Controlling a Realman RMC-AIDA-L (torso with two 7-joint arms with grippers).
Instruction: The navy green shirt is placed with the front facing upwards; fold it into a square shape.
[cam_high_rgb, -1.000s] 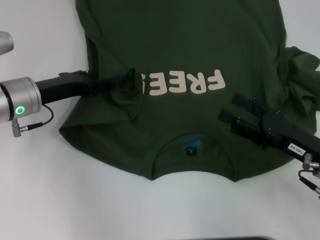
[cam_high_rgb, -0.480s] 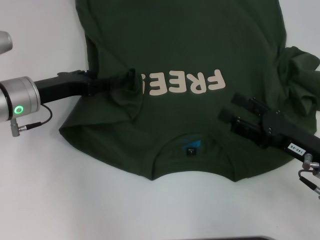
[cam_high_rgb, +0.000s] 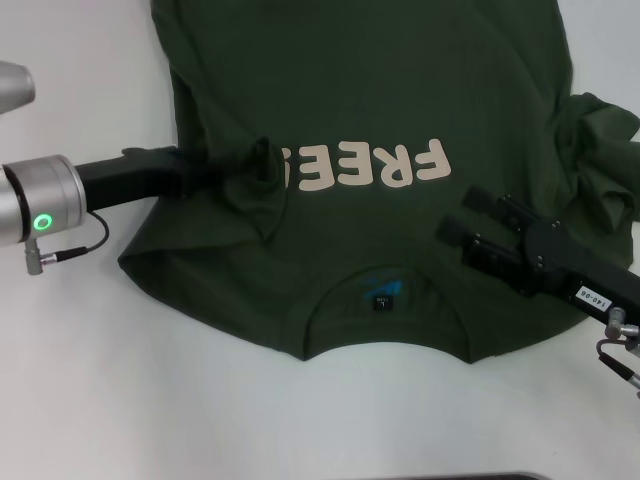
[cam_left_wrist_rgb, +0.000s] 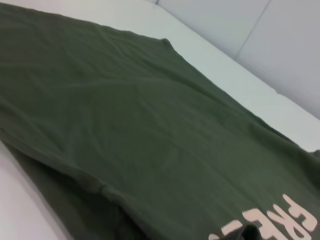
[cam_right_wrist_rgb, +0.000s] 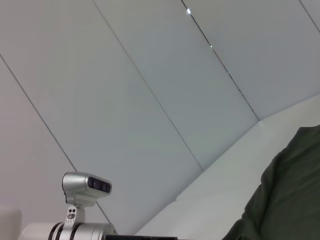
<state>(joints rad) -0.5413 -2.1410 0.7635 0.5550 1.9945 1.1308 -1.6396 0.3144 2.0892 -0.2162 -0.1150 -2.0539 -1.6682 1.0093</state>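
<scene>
The navy green shirt (cam_high_rgb: 380, 90) lies front up on the white table, collar and black neck label (cam_high_rgb: 382, 301) nearest me. Its cream "FREE" lettering (cam_high_rgb: 385, 165) is partly covered at the left end by a folded-in ridge of cloth (cam_high_rgb: 264, 160). My left gripper (cam_high_rgb: 215, 168) reaches in low from the left edge, pointing at that ridge. My right gripper (cam_high_rgb: 458, 216) hovers open over the shirt's right shoulder, holding nothing. The right sleeve (cam_high_rgb: 600, 150) is bunched up at the far right. The left wrist view shows the shirt's flat body (cam_left_wrist_rgb: 125, 135); a corner of cloth (cam_right_wrist_rgb: 290, 190) shows in the right wrist view.
Bare white table (cam_high_rgb: 150, 380) surrounds the shirt on the left and front. A dark strip (cam_high_rgb: 500, 476) runs along the table's front edge. Pale wall panels and my left arm's wrist camera fill the right wrist view.
The left arm has shifted very slightly to the right. The shirt and the right arm have not moved.
</scene>
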